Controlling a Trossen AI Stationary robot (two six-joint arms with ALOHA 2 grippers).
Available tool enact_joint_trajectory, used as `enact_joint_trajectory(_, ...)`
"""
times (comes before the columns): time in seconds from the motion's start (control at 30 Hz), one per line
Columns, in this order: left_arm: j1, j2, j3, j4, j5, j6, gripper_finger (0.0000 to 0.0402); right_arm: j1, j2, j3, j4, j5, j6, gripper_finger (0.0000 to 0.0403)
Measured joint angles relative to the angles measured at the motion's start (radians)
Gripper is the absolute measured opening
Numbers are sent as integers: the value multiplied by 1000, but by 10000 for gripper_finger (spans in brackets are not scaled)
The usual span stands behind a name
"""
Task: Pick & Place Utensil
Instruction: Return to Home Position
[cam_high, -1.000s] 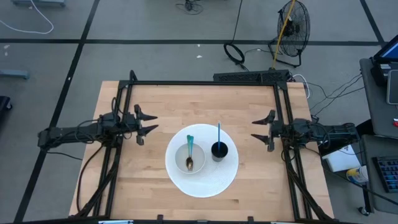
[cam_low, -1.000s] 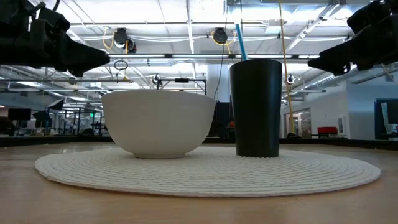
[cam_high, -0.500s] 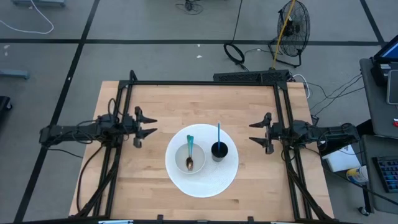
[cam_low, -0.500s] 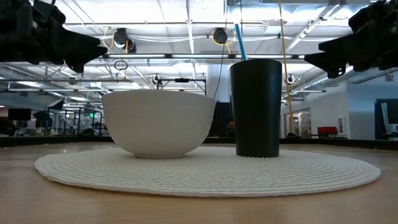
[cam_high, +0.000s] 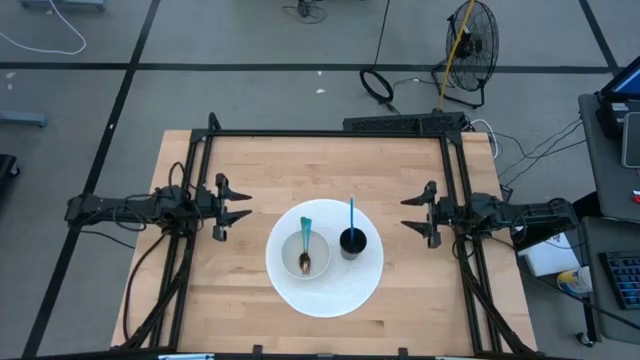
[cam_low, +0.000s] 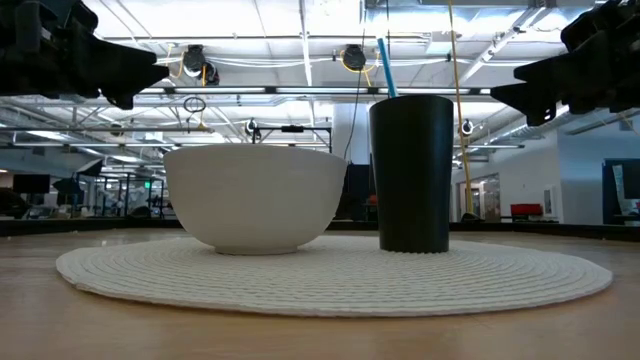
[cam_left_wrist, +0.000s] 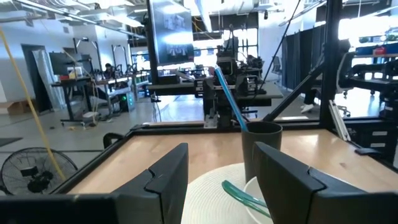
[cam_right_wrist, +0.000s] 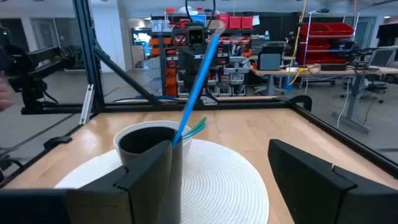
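A white bowl (cam_high: 305, 256) and a black cup (cam_high: 352, 242) stand on a round white placemat (cam_high: 330, 292) in the middle of the table. A spoon with a teal handle (cam_high: 305, 238) lies in the bowl, its handle resting on the far rim. A blue straw (cam_high: 351, 212) stands in the cup. My left gripper (cam_high: 243, 206) hangs open above the table to the left of the mat. My right gripper (cam_high: 406, 213) hangs open to the right of it. Both point level at the mat and hold nothing. The teal handle (cam_left_wrist: 239, 193) also shows in the left wrist view.
A black frame (cam_high: 330, 133) runs along the table's far edge and down both sides under the arms. Bare wood lies between each gripper and the placemat. Beyond the table stand a floor fan (cam_high: 470, 45) and cables on the floor.
My left arm has swung a little toward the table's near edge and now points straight at the mat. My right gripper has tipped its fingers up from a slight downward slant to about level. Both stay open, and the bowl, cup and spoon have not moved.
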Motion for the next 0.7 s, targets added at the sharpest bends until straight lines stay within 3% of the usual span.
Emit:
enact_joint_trajectory(0.23,1,-23,0,-29,-2,16,186,0,0,0,0,0,5,263)
enact_joint_trajectory(0.53,1,-166,1,-164,-26,7,186,0,0,-1,1,0,3,263)
enact_joint_trajectory(0.7,1,-164,3,-179,-27,4,186,0,0,-1,1,0,4,263)
